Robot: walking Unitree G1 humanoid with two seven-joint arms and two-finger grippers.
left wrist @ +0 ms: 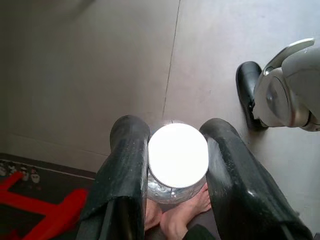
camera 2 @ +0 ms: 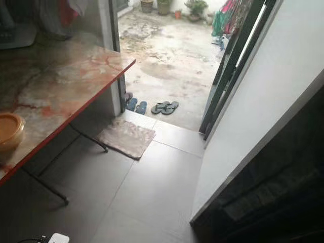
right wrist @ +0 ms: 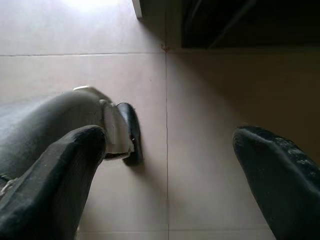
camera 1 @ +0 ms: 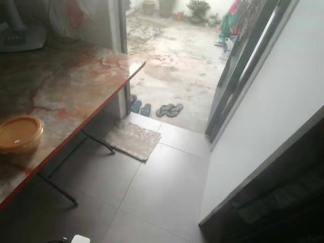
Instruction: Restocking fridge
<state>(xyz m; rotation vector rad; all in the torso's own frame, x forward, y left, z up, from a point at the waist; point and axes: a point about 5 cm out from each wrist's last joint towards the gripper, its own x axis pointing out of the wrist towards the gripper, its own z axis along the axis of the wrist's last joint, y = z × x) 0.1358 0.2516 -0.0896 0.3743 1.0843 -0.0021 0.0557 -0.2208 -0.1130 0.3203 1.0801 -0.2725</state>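
In the left wrist view my left gripper (left wrist: pixel 175 134) is shut on a clear bottle with a white cap (left wrist: pixel 178 155), the cap facing the camera between the two black fingers (left wrist: pixel 127 165). It hangs above the grey tiled floor. In the right wrist view my right gripper (right wrist: pixel 172 145) is open, its fingers wide apart with nothing between them, over the floor near my own foot (right wrist: pixel 131 132). An orange lidded container (camera 1: pixel 19 132) sits on the marble table (camera 1: pixel 76 86) at the left.
A white panel (camera 1: pixel 263 126) with a dark opening (camera 1: pixel 283 202) beside it stands at the right. Ahead, an open doorway leads to a wet courtyard, with a doormat (camera 1: pixel 132 140) and slippers (camera 1: pixel 169 109) at the threshold. A person's bare foot (left wrist: pixel 175 217) shows under the bottle.
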